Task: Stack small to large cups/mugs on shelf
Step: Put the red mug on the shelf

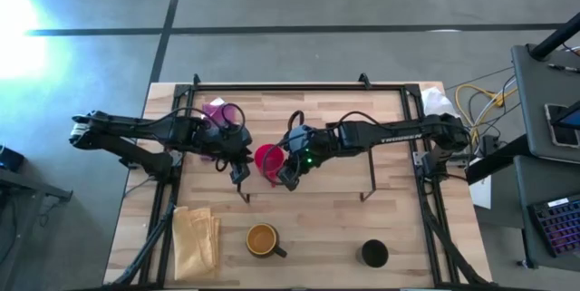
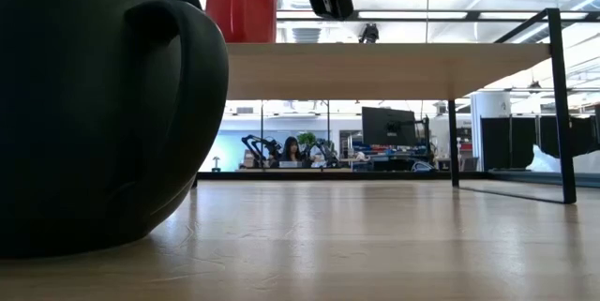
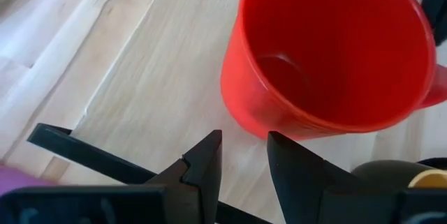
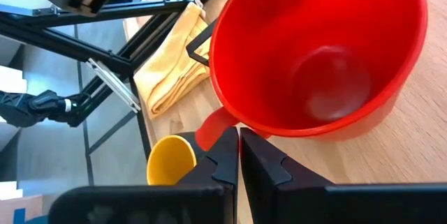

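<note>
Black cup (image 2: 94, 104), two other cups

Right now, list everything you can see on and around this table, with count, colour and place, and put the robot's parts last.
Red cup: one, red-pink, upright on the shelf near its front edge.
Yellow mug: one, mustard inside, on the tabletop in front of the shelf.
Black cup: one, black, tabletop front right.
Purple item: one, translucent purple, on the tabletop left of the shelf.
Cloth: one, yellow, folded, tabletop front left.
Shelf: one, light wood, black frames.
Left gripper: open, beside the red cup.
Right gripper: shut beside the red cup's handle.
</note>
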### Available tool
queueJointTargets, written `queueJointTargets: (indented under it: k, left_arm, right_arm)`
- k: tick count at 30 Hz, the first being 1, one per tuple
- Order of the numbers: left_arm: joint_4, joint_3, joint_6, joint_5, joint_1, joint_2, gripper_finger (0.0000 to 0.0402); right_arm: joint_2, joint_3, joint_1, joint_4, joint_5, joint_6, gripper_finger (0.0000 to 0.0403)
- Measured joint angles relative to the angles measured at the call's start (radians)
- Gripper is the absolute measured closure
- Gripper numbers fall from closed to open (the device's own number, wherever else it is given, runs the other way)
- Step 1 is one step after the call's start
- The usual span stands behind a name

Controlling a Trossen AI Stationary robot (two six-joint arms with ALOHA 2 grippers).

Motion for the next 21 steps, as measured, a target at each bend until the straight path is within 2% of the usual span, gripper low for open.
queueJointTargets:
  k: [21]
  left_arm:
    - [0.02, -0.001, 0.036, -0.055, 0.0, 0.001, 0.0301]
  right_arm:
    - [0.002, -0.002, 0.011, 0.092, 0.001, 0.011, 0.0394]
